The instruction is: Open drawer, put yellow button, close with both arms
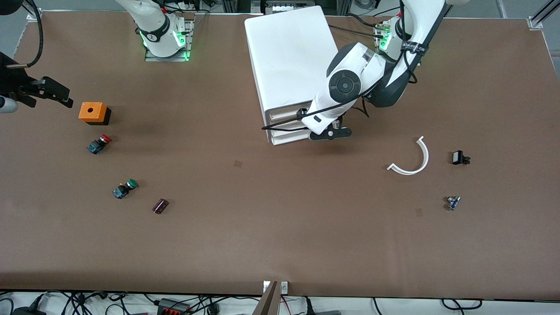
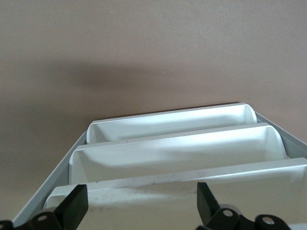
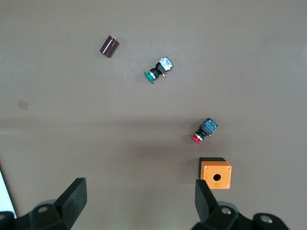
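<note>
No readable writing; left gripper (image 2: 139, 206) spread wide at the drawer (image 2: 192, 179) front, right gripper (image 3: 139, 203) spread, empty, near table edge.

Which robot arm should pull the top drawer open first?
Probably the left arm. Its left gripper hangs open right in front of the cabinet's drawer fronts, at the drawer. The right gripper, also open, waits over the table's right-arm end, near the orange box.
</note>
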